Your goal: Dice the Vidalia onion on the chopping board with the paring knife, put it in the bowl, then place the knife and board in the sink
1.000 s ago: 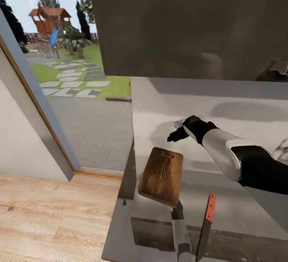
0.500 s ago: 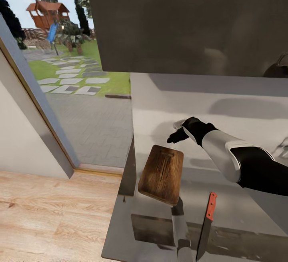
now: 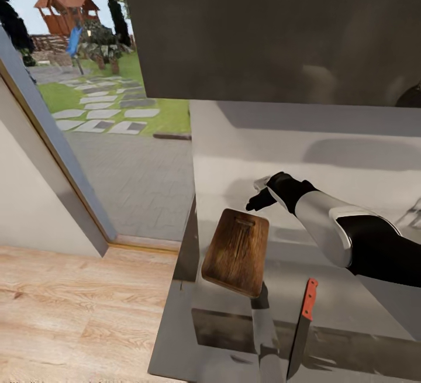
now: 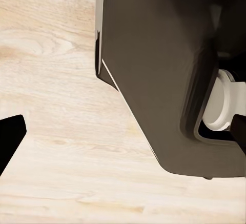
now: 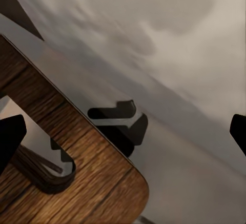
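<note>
Chopping board (image 3: 236, 251): on the grey worktop (image 3: 327, 155), near its end by the open doorway.
Knife (image 3: 303, 325): orange handle, just beside the board, apart from it.
Right tool (image 3: 261, 191): hovering past the board's slotted end, fingers spread, empty.
Left tool: empty.
Step, judged: clearing away. Next: lower onto the board edge and close.
Right wrist view: board's slot (image 5: 43, 168) close up.
Left wrist view: wood floor (image 4: 56, 131).

Light wood floor (image 3: 76, 307) at left; pale wall (image 3: 23, 196) w/ grey frame (image 3: 55, 149) beside a big opening onto the yard; outside: grey paving (image 3: 140, 184), stepping stones (image 3: 105, 111), lawn, trees, red playhouse (image 3: 64, 11); daylight, blue sky; dark glossy cabinet (image 3: 269, 32) overhead.
</note>
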`<state>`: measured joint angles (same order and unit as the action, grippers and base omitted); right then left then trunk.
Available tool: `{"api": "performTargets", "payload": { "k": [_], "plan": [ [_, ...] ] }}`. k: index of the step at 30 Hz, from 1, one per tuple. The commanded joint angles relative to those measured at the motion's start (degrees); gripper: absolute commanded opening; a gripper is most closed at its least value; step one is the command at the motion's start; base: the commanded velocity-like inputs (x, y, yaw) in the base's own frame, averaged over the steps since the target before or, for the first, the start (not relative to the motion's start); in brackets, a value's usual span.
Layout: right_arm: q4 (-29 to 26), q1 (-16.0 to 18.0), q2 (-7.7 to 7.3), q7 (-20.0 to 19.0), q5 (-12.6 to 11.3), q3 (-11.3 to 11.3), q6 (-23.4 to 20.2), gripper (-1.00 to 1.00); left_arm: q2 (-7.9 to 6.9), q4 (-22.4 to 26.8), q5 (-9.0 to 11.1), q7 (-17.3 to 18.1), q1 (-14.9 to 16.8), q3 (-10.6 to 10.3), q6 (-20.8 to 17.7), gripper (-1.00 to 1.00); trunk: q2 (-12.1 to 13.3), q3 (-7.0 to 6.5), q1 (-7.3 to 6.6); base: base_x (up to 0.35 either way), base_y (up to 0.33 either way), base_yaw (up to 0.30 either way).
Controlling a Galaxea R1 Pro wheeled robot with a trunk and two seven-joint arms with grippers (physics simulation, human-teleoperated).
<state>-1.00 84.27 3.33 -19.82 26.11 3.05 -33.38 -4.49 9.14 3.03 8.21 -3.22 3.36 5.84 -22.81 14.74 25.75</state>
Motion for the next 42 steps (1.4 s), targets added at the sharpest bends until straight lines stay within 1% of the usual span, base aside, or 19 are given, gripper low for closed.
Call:
{"api": "performTargets", "payload": {
  "k": [1,23,42],
  "plan": [
    [-0.1,0.0,0.01,-0.5,0.4,0.3,-0.2,1.00,0.00,0.1,0.3,0.4,0.0,0.3,0.0,1.00,-0.1,0.19,0.03,0.000,0.000,0.000],
    [-0.1,0.0,0.42,-0.5,0.4,0.3,-0.2,1.00,0.00,0.1,0.3,0.4,0.0,0.3,0.0,1.00,-0.1,2.19,0.03,0.000,0.000,0.000],
    [-0.1,0.0,0.38,-0.4,0.7,0.3,-0.2,1.00,0.00,0.1,0.3,0.4,0.0,0.3,0.0,1.00,-0.1,2.38,0.03,0.000,0.000,0.000]
  ]
}}
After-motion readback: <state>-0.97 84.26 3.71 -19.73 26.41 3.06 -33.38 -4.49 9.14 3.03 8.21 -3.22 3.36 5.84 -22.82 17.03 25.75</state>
